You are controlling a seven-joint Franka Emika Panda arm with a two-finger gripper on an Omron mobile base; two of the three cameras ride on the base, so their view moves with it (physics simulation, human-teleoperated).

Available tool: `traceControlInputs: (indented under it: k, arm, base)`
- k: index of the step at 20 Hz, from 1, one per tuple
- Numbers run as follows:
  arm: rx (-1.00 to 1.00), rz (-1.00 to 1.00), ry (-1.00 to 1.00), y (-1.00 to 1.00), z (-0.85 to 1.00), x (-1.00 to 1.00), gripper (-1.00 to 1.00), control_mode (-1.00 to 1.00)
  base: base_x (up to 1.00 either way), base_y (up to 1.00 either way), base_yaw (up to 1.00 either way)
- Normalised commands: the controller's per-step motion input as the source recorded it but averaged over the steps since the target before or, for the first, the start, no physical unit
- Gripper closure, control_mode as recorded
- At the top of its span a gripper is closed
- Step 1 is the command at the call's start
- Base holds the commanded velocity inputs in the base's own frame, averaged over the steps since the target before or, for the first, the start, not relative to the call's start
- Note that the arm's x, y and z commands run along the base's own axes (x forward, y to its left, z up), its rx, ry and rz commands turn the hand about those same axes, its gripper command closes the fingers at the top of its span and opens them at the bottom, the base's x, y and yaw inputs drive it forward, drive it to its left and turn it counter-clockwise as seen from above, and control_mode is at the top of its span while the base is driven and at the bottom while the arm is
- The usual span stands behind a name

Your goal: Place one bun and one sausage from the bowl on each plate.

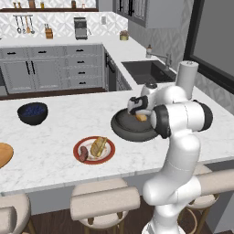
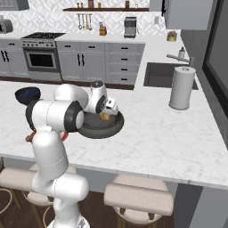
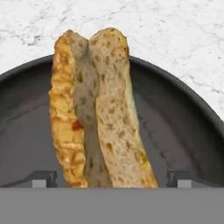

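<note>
Gripper (image 3: 112,178) low inside the bowl (image 3: 183,127), jaws spread either side of the bun (image 3: 103,109). Risk: the long bun may pivot or crumble out when lifted toward the orange plate (image 1: 3,153).

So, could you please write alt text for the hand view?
A split bun lies in the dark bowl, framed between the open gripper fingertips. White marble counter lies beyond the rim.

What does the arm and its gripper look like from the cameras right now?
The arm is glossy white with rounded, tube-like links and dark black bands at the joints. The gripper ends in two small dark, blocky finger tips. No cables or markings are visible.
</note>
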Motion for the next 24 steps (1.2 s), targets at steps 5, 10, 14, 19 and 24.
traceControlInputs:
  k: [5, 10, 14, 19, 24]
  arm:
    - [-0.01, 0.00, 0.00, 0.00, -0.27, 0.06, -1.00, -1.00]
    - [-0.04, 0.00, 0.00, 0.00, -0.30, 0.00, 1.00, -1.00]
    - [-0.02, 0.00, -0.01, 0.00, -0.23, 0.00, 1.00, -1.00]
    - [0.00, 0.00, 0.00, 0.00, 0.14, -0.34, 1.00, -1.00]
    - [0.00, 0.00, -0.12, 0.16, 0.96, -0.95, 1.00, -1.00]
  base:
    - [0.00, 0.00, 0.00]
    - [0.00, 0.00, 0.00]
    - [0.00, 0.00, 0.00]
    - [0.00, 0.00, 0.00]
    - [0.00, 0.00, 0.00]
